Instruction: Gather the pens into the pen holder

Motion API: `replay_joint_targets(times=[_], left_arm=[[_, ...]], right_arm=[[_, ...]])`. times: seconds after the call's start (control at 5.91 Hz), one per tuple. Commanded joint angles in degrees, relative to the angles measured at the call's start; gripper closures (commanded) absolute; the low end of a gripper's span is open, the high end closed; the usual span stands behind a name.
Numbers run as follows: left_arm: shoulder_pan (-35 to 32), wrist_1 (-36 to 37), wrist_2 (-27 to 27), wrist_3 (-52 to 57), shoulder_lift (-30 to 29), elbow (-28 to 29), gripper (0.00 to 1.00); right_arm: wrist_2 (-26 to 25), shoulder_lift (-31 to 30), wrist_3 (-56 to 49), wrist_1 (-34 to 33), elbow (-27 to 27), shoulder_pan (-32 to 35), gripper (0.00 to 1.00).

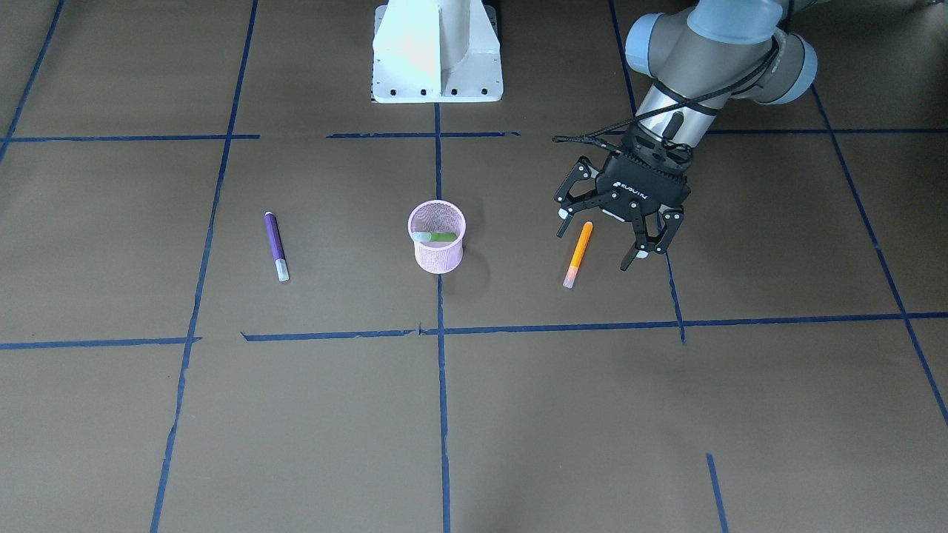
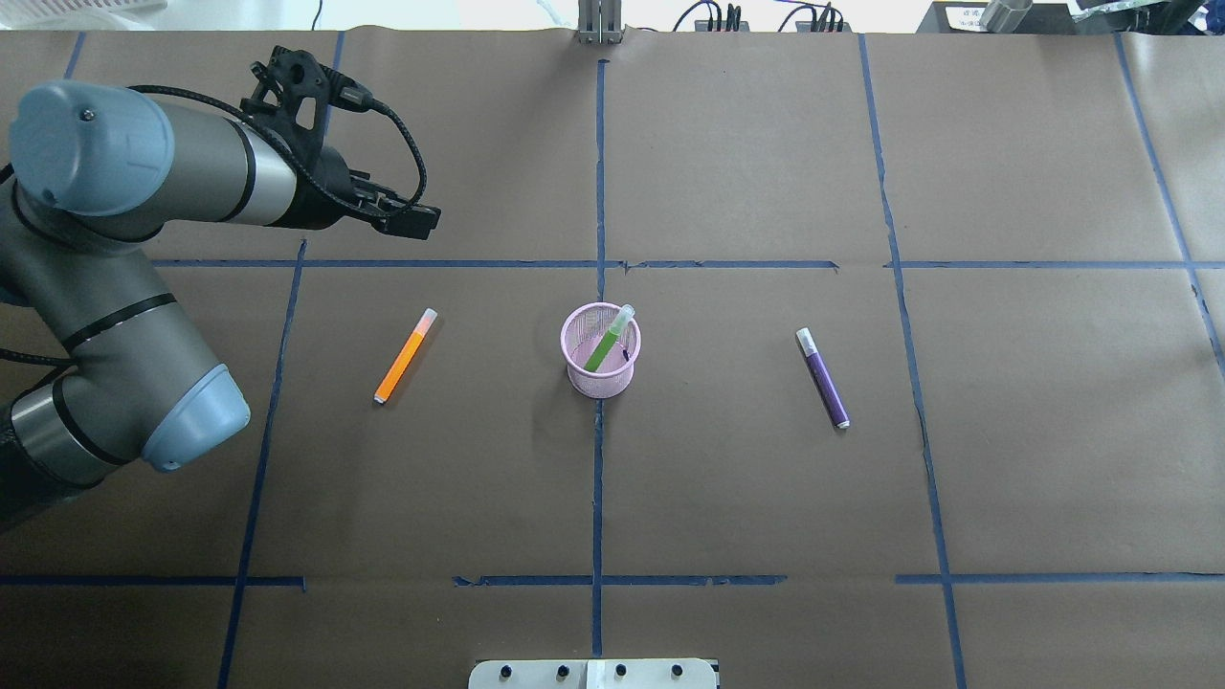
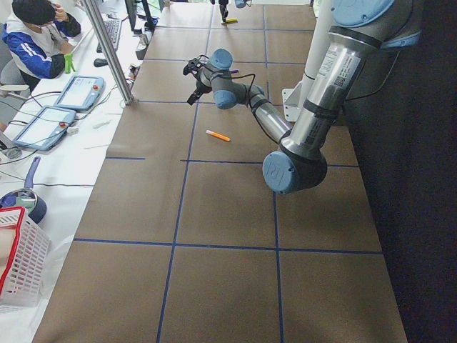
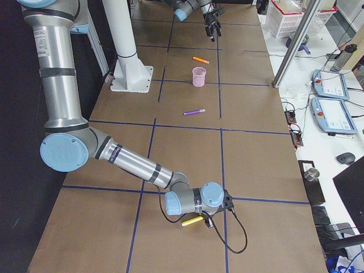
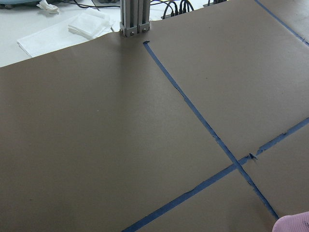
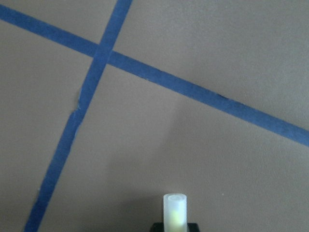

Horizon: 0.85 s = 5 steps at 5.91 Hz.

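Observation:
The pink mesh pen holder [image 1: 438, 256] [image 2: 598, 383] stands mid-table with a green pen [image 1: 442, 237] [image 2: 607, 345] leaning inside it. On the table to its sides lie an orange pen [image 1: 578, 254] [image 2: 405, 356] and a purple pen [image 1: 276, 246] [image 2: 823, 378]. My left gripper [image 1: 595, 249] [image 2: 416, 220] hangs open and empty above the table by the orange pen, apart from it. My right gripper [image 4: 207, 220] is far off at the table's end, low over the surface, shut on a yellow pen [image 4: 192, 220] [image 6: 175, 210] whose pale cap pokes forward.
Blue tape lines grid the brown paper. The white robot base [image 1: 437, 59] stands behind the holder. A metal post [image 5: 133, 17] rises at the far edge. A seated person [image 3: 36, 36], control tablets [image 3: 77, 91] and a basket [image 3: 18, 264] are beside the table.

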Motion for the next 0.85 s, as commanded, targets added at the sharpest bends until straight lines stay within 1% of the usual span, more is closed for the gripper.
replay_joint_targets(times=[0.0, 0.17, 0.34, 0.51, 0.68], left_arm=[[0.0, 0.0, 0.0, 0.04, 0.03, 0.09, 0.0], [0.0, 0.0, 0.0, 0.04, 0.03, 0.0, 0.0], [0.0, 0.0, 0.09, 0.04, 0.03, 0.0, 0.0], [0.0, 0.0, 0.09, 0.04, 0.03, 0.0, 0.0], [0.0, 0.09, 0.0, 0.04, 0.03, 0.0, 0.0]], right_arm=[[0.52, 0.09, 0.1, -0.01, 1.21, -0.13, 0.95], [1.22, 0.18, 0.1, -0.01, 1.65, -0.13, 1.0], [4.1, 0.09, 0.1, -0.18, 3.49, 0.13, 1.0], [8.05, 0.18, 0.18, -0.01, 4.55, 2.4, 1.0], [10.61, 0.44, 0.88, 0.17, 6.56, 4.16, 1.0]])
